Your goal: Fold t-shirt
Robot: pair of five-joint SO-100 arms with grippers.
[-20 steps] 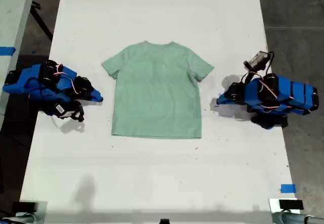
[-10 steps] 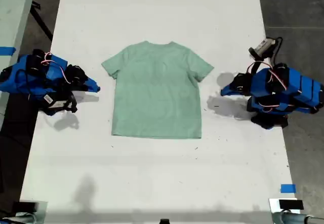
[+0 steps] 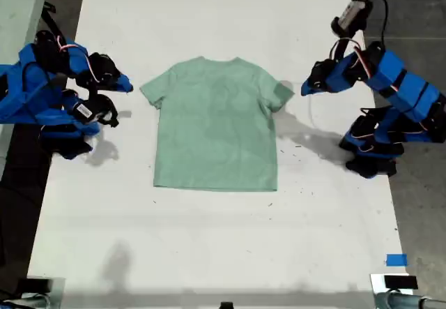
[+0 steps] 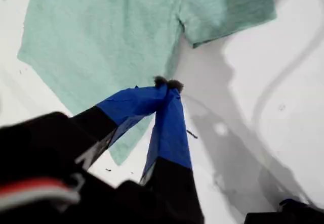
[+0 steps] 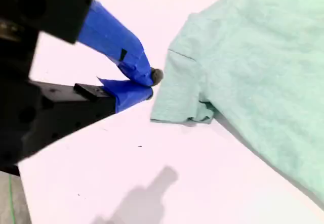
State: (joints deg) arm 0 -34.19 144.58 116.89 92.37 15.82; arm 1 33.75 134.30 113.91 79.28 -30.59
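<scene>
Pincer on my first gripper (image 4: 167, 85): jaws together, tips meeting, nothing between them. It hangs above bare table at the exterior view's right (image 3: 306, 88), just beside the right sleeve and not touching cloth.

My second gripper (image 5: 151, 82): jaws also together, empty. It sits at the exterior view's left (image 3: 127, 84), just beside the left sleeve, with a sliver of table showing between tip and fabric.

Small plain pale mint-green short-sleeved fabric t-shirt (image 3: 216, 127): lies flat and fully spread at the middle of the long white table (image 3: 209, 16). Collar points to the far end, hem to the near end, both sleeves out. No fold in it. Some slight rumpling at the left sleeve's edge in the second wrist view.

Step in hand, as I judge it: the approach. Both arms are raised and aimed inward at the sleeves, and no grasp has been made. Folding has not begun.

Next move calls for:
- opening each pincer before it goes down, since shut jaws would only push the cloth;
- lowering to the table surface at a sleeve or shoulder edge, one jaw slid under the fabric;
- pinching just the edge, then lifting low and carrying it across.

Risk: thin fabric on a smooth table may slide or bunch rather than be picked up.
</scene>
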